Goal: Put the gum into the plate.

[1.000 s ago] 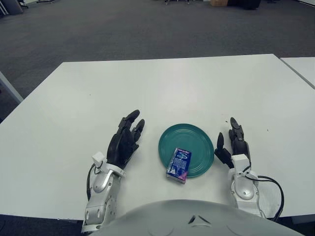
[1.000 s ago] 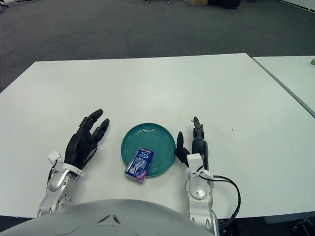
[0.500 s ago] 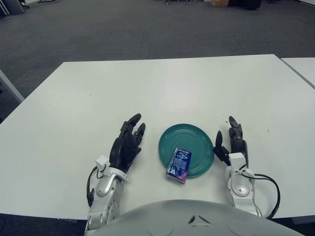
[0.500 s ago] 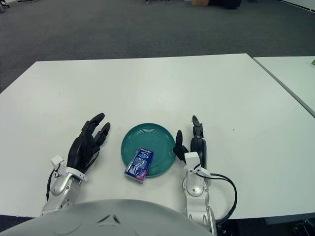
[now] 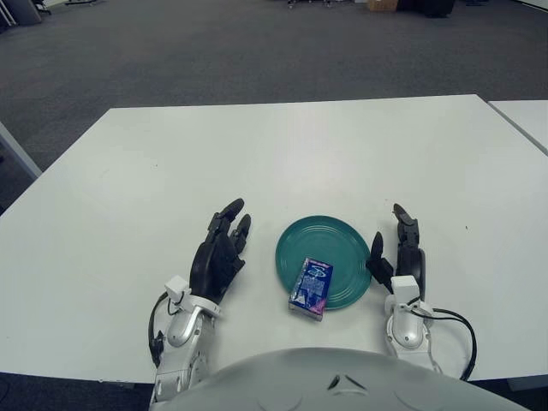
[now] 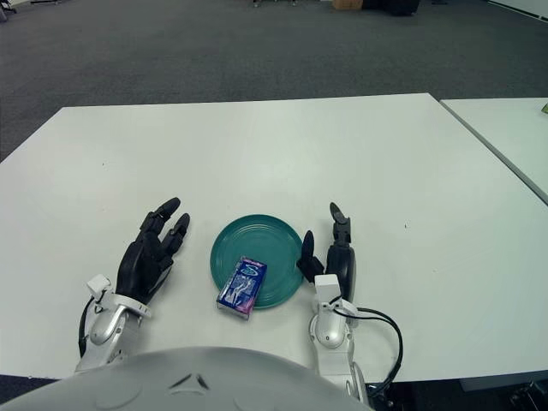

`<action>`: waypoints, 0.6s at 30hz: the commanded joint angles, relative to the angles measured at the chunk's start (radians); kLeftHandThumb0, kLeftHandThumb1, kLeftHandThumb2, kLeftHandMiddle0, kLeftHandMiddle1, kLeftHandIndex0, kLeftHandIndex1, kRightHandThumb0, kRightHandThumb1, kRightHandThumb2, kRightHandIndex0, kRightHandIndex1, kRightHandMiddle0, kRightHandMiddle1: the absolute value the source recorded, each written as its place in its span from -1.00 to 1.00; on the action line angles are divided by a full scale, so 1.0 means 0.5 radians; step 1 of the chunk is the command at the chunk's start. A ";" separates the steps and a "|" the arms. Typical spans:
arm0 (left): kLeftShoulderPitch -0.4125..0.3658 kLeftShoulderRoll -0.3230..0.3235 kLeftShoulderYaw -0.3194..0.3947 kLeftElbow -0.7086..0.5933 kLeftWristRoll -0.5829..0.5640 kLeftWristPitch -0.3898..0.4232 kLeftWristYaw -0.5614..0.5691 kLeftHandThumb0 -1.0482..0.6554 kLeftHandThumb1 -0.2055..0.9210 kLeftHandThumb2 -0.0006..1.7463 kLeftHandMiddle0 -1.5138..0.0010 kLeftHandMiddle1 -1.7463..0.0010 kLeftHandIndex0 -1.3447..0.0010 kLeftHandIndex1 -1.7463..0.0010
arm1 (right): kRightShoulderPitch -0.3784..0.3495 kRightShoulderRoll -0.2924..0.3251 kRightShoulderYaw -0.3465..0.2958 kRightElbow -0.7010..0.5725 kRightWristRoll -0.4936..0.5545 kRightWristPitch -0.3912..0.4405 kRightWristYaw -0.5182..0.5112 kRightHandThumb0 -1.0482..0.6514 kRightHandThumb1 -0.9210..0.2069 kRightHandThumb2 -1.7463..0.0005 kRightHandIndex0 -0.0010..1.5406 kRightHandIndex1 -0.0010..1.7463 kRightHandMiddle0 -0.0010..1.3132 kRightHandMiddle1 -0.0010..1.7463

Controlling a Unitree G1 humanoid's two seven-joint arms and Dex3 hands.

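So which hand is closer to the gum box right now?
The right hand, just off the plate's right rim; the left hand sits farther from the gum box.

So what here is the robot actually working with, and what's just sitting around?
Part of the job:
- gum box, lying on the near rim of the plate
- teal plate
- left hand, left of the plate, fingers spread
- right hand, right of the plate, open

Just there:
- white table
- second table, far right

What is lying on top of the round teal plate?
A small blue gum box lies on the round teal plate, its near end overhanging the rim. What sits beneath the box is hidden.
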 commanded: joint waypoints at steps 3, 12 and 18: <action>-0.002 0.029 -0.010 0.015 0.012 -0.025 -0.020 -1.00 1.00 0.13 0.63 0.95 1.00 0.24 | 0.036 -0.010 -0.023 0.150 0.102 0.001 0.043 -0.86 -1.00 -0.06 -0.53 -0.96 -1.00 -0.31; 0.002 0.033 0.003 0.092 -0.025 -0.089 -0.066 -1.00 1.00 0.13 0.64 0.97 1.00 0.22 | 0.040 -0.045 -0.023 0.236 0.080 -0.128 0.010 -0.81 -1.00 -0.05 -0.52 -0.96 -1.00 -0.31; 0.014 0.042 0.011 0.141 -0.012 -0.140 -0.086 -1.00 1.00 0.15 0.70 0.99 1.00 0.32 | 0.055 -0.071 -0.014 0.280 0.033 -0.186 -0.020 -0.81 -1.00 -0.07 -0.52 -0.96 -1.00 -0.28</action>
